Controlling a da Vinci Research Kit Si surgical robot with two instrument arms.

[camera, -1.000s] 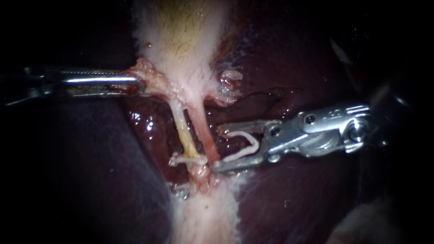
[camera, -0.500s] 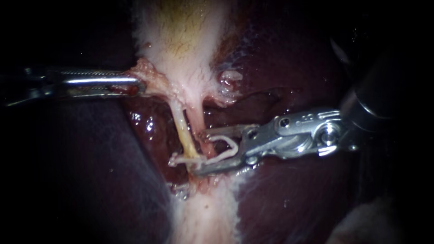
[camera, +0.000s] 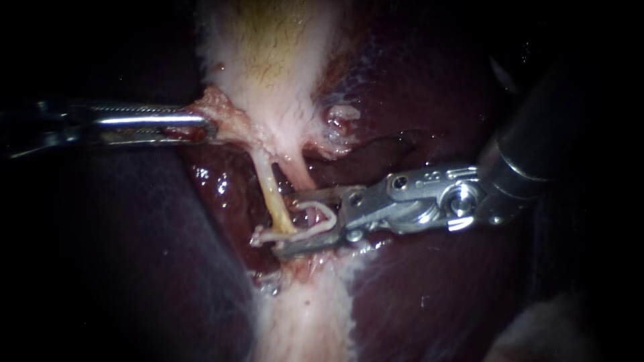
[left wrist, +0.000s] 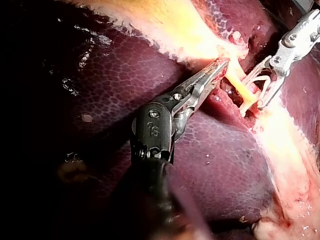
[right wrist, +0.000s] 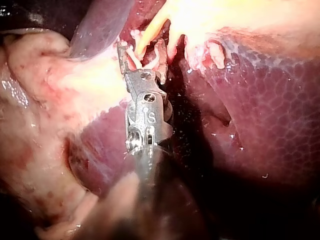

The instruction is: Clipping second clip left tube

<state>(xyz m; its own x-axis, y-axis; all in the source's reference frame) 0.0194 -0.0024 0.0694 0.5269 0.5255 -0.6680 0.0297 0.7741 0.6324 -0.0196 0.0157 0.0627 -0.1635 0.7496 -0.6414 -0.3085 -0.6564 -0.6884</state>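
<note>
Two tubes run down from the pale gallbladder (camera: 268, 53) across the dark liver (camera: 436, 288): a yellowish left tube (camera: 274, 194) and, just beside it, a pinker right tube (camera: 300, 175). A white clip (camera: 265, 236) sits crosswise on the left tube, low down, near where both tubes sink into pale tissue.

The right instrument (camera: 287, 222) comes in from the upper right with its jaws spread wide. They carry an open clip (camera: 327, 216) — its two white legs lie along the inner faces of the jaws, its bend toward the hinge — so the jaws grasp that clip from both sides. In the endoscope view the right tube passes through the gap, and the jaw tips reach the left tube, the upper one above the white clip and the lower one just below it. In the right wrist view the yellowish tube lies in the mouth between the two jaw tips. Whether the open clip's legs touch the left tube I cannot tell.

The left instrument (camera: 204, 125) lies level from the left, its jaws clenched on a tag of pink tissue (camera: 218, 110) at the gallbladder's lower edge, well apart from the right instrument.
</note>
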